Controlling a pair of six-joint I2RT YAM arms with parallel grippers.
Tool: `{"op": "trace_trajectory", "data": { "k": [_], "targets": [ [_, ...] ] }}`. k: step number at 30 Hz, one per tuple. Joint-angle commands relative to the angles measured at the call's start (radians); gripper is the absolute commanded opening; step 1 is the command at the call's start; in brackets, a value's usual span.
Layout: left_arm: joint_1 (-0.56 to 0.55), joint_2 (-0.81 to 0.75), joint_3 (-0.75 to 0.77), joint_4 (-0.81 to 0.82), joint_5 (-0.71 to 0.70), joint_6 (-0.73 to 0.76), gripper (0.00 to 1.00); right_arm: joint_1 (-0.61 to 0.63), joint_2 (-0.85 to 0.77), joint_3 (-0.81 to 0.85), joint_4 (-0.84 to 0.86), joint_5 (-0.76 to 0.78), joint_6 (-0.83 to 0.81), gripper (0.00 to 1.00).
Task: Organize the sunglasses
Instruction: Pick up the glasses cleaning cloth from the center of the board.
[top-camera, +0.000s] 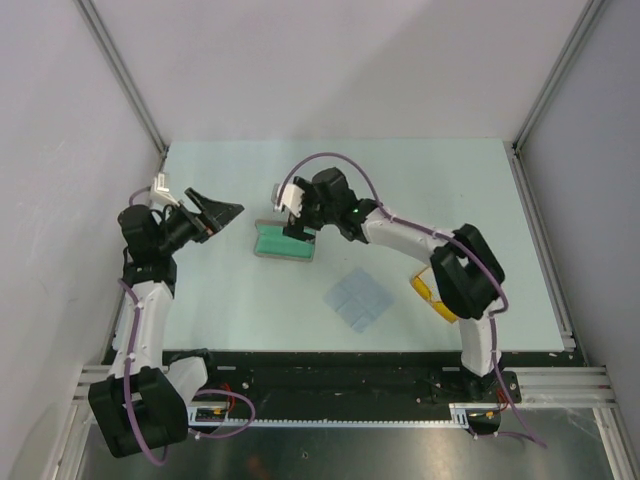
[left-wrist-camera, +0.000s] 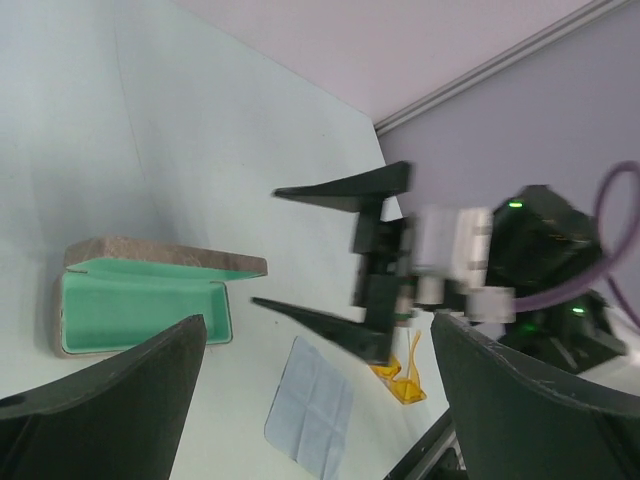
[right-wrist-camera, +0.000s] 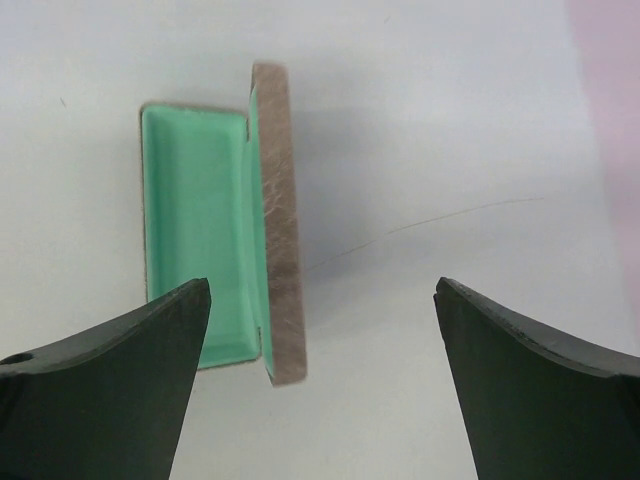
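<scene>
Translucent yellow-orange sunglasses lie at four o'clock on the tabletop, mostly hidden behind the right arm's elbow; left jaws and right jaws gape, gripping nothing.

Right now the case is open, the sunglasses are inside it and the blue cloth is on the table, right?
No. The sunglasses lie on the table outside the case, as the left wrist view shows. The case is open and the blue cloth is on the table.
</scene>
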Motion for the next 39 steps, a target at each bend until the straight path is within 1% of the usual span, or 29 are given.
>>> {"op": "trace_trajectory", "data": {
  "k": [1, 3, 5, 6, 7, 8, 9, 10, 12, 13, 14, 15, 16, 17, 19, 20, 21, 23, 25, 26, 27, 28, 29, 30, 32, 34, 35, 36, 39],
  "targets": [
    [0.008, -0.025, 0.014, -0.017, -0.015, 0.030, 1.00, -0.004, -0.191, -0.020, 0.030, -0.021, 0.132, 1.00],
    [0.008, -0.041, 0.015, -0.017, -0.056, 0.019, 1.00, -0.002, -0.240, -0.018, -0.001, -0.004, 0.185, 1.00],
    [0.010, -0.065, 0.011, -0.017, -0.085, 0.015, 1.00, -0.004, -0.275, 0.003, -0.042, 0.029, 0.277, 1.00],
    [0.008, -0.073, 0.009, -0.016, -0.087, 0.021, 1.00, -0.008, -0.283, 0.017, -0.092, 0.064, 0.318, 1.00],
    [0.007, -0.079, 0.009, -0.014, -0.101, 0.030, 1.00, -0.014, -0.289, 0.040, -0.122, 0.068, 0.396, 1.00],
    [0.005, -0.085, 0.011, -0.014, -0.105, 0.035, 1.00, -0.030, -0.295, 0.042, -0.143, 0.071, 0.432, 1.00],
    [0.005, -0.082, 0.012, -0.014, -0.102, 0.033, 1.00, -0.037, -0.319, 0.040, -0.172, 0.098, 0.473, 1.00],
    [0.005, -0.075, 0.015, -0.014, -0.063, 0.038, 1.00, -0.045, -0.332, 0.027, -0.185, 0.121, 0.539, 1.00],
    [-0.030, -0.038, 0.029, -0.014, -0.026, 0.059, 1.00, -0.067, -0.388, -0.007, -0.180, 0.233, 0.629, 1.00],
    [-0.052, -0.035, 0.026, -0.016, -0.050, 0.062, 1.00, -0.079, -0.416, -0.062, -0.179, 0.239, 0.663, 1.00],
    [-0.116, -0.033, 0.022, -0.022, -0.082, 0.073, 1.00, -0.088, -0.445, -0.091, -0.176, 0.247, 0.724, 0.98],
    [-0.151, -0.035, 0.011, -0.031, -0.117, 0.079, 1.00, -0.100, -0.499, -0.125, -0.170, 0.282, 0.751, 0.94],
    [-0.192, -0.032, 0.008, -0.054, -0.153, 0.088, 1.00, -0.103, -0.519, -0.148, -0.174, 0.286, 0.775, 0.87],
    [-0.281, -0.026, 0.006, -0.069, -0.224, 0.099, 1.00, -0.105, -0.536, -0.179, -0.191, 0.320, 0.800, 0.85],
    [-0.363, -0.001, -0.004, -0.098, -0.283, 0.099, 0.96, -0.113, -0.566, -0.199, -0.255, 0.367, 0.826, 0.78],
    [-0.430, 0.007, -0.012, -0.102, -0.344, 0.087, 0.94, -0.114, -0.571, -0.208, -0.280, 0.373, 0.832, 0.76],
    [-0.460, 0.016, -0.032, -0.103, -0.370, 0.079, 0.91, -0.119, -0.574, -0.225, -0.321, 0.387, 0.858, 0.76],
    [-0.533, 0.020, -0.052, -0.112, -0.421, 0.058, 0.89, -0.136, -0.583, -0.251, -0.352, 0.378, 0.874, 0.75],
    [-0.576, 0.014, -0.092, -0.116, -0.495, 0.038, 0.84, -0.168, -0.585, -0.294, -0.367, 0.361, 0.914, 0.70],
    [-0.623, 0.011, -0.106, -0.116, -0.522, 0.018, 0.81, -0.180, -0.585, -0.306, -0.371, 0.342, 0.924, 0.68],
    [-0.651, 0.008, -0.136, -0.116, -0.589, 0.004, 0.78, -0.189, -0.582, -0.335, -0.371, 0.320, 0.953, 0.66],
    [-0.677, 0.005, -0.149, -0.117, -0.617, -0.008, 0.77, -0.208, -0.582, -0.349, -0.366, 0.310, 0.966, 0.64],
    [-0.731, 0.005, -0.159, -0.117, -0.642, -0.030, 0.75, -0.211, -0.582, -0.365, -0.358, 0.302, 0.975, 0.62],
    [-0.757, 0.014, -0.172, -0.116, -0.667, -0.039, 0.70, -0.215, -0.583, -0.378, -0.351, 0.296, 0.987, 0.60],
    [-0.824, 0.060, -0.175, -0.114, -0.707, -0.066, 0.66, -0.217, -0.586, -0.418, -0.334, 0.298, 1.010, 0.56],
    [-0.871, 0.105, -0.164, -0.113, -0.727, -0.074, 0.63, -0.220, -0.590, -0.458, -0.323, 0.258, 1.032, 0.55],
    [-0.880, 0.156, -0.158, -0.114, -0.730, -0.076, 0.59, -0.220, -0.590, -0.467, -0.315, 0.250, 1.038, 0.55],
    [-0.886, 0.178, -0.146, -0.114, -0.730, -0.076, 0.54, -0.222, -0.591, -0.478, -0.317, 0.249, 1.044, 0.55],
    [-0.906, 0.255, -0.120, -0.113, -0.734, -0.067, 0.49, -0.226, -0.608, -0.523, -0.315, 0.240, 1.065, 0.55]
  ]
}}
